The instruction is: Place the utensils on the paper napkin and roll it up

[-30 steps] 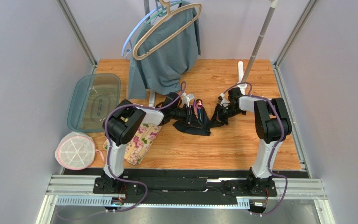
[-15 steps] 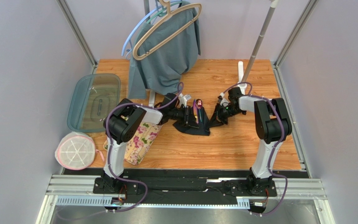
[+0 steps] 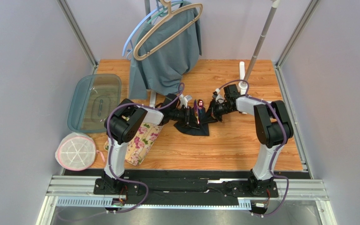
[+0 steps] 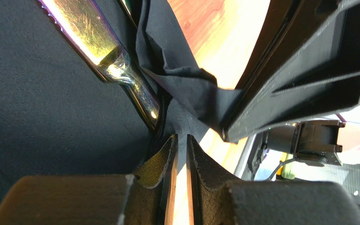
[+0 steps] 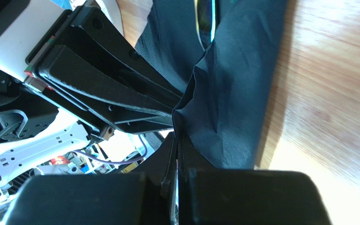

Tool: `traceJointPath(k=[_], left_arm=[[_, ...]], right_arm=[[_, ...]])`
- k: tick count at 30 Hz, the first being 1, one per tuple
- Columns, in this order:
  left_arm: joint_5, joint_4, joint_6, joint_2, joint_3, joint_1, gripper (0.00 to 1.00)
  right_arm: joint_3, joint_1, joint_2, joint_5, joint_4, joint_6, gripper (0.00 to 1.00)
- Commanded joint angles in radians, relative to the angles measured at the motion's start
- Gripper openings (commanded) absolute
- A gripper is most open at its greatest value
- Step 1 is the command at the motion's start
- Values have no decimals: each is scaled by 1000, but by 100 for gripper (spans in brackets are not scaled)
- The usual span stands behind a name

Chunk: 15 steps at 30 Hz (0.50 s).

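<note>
Table (image 3: 233, 145): wood top; both arms reach to its middle, tips v. near each other.
Paper napkin (image 3: 197, 127): black, crumpled, mid-table betw. the two grippers. Near part lies on the wood, the side toward the R arm is raised in a fold.
Utensils (image 3: 198, 106): iridescent pcs on the napkin's far part, just beside the L gripper. L wrist view shows one shiny gold-green blade-like pc lying on the black sheet, w/ a raised napkin fold just beside it. How many pcs: can't tell.
L gripper (image 4: 179, 140): low over the napkin. Jaws narrow, only a thin slit betw. the pads. A napkin fold runs down to the tips. Whether it pinches the sheet: can't tell.
R gripper (image 5: 177, 140): jaws closed tight on the napkin's edge. The sheet rises from the table into the tips, creased.
Grippers, relation: nearly facing. L's black fingers fill the upper left of the R wrist view. Touching the raised fold or just beside it: can't tell.
Floral mat (image 3: 142, 139): near-left, partly under the L arm, apart from the napkin.
Grey-teal garment (image 3: 168, 54): on hangers at the back, hem down at the table.
Clear tub (image 3: 95, 101): at the table's far-left edge.
Round white-pink item (image 3: 76, 151): left of the mat, on the wood's near-left corner.
</note>
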<state>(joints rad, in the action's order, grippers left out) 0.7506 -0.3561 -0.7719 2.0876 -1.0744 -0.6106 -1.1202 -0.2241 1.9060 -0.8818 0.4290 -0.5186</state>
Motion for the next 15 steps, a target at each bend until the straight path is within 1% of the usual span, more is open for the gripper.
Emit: traceJointPath(k=[1,5,11,15], left_arm=[[-10,9,19,9,-25,5,20],[-10,11,17,14,-24,5,20],[-11,6,19,15,-22,5,20],[-10,6,20,6,-19,5,20]], right_arm=[[-27,-15,10,-20,-64,-49,0],[-27,-15,-5,-3,-61,-49,0],[-29,-34,-19,-36,-157,-129,0],[-29,-57,13,-36,-177,-143,0]])
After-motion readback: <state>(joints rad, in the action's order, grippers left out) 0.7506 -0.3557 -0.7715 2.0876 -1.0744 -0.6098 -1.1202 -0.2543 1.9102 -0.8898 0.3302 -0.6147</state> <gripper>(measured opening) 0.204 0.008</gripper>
